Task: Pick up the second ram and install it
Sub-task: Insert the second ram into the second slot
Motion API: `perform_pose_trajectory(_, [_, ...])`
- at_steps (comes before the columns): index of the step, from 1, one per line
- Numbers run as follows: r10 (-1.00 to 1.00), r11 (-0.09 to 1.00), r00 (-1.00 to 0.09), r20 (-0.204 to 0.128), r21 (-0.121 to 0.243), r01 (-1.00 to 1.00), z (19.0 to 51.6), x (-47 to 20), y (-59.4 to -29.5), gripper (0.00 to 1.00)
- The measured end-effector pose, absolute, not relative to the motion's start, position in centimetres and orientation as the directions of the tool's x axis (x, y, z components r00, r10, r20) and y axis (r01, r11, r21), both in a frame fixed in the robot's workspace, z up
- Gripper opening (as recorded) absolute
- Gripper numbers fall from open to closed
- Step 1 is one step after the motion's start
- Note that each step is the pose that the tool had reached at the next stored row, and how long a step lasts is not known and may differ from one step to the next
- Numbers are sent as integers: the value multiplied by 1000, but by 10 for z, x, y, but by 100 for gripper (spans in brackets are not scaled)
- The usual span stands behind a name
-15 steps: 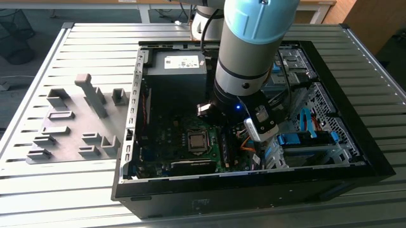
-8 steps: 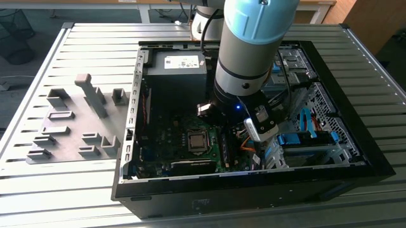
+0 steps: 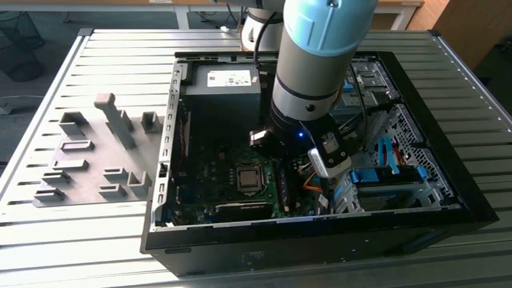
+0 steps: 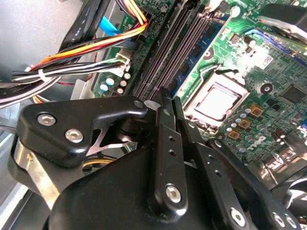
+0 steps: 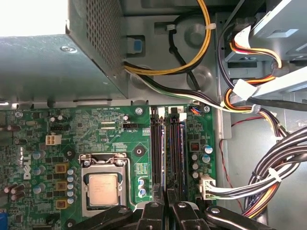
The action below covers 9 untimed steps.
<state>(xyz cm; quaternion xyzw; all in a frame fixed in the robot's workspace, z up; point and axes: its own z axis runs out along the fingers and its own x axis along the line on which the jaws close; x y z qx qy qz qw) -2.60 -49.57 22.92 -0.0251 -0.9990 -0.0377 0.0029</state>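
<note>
The arm (image 3: pixel 320 66) runs off the exterior view's top edge and hides part of the case's (image 3: pixel 448 180) middle, but not all of the slots. In both wrist views the gripper (image 5: pixel 164 194) is cut by the near edge and covers the near ends of the slots (image 5: pixel 168 148). The slots there are clear enough to tell apart.

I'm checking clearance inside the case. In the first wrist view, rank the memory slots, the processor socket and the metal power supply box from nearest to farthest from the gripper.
1. memory slots: running straight out from the gripper.
2. processor socket: to one side, on the green board.
3. power supply box: beyond the board's far edge.
</note>
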Motion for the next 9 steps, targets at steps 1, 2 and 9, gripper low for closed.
perform_pose_trajectory(1, [50,996,-999,8,75,50,229,-26,-496,14])
perform_pose_trajectory(2, [48,996,-999,8,75,49,228,-26,-495,14])
perform_pose_trajectory(9, [40,996,-999,8,75,41,227,-25,-495,14])
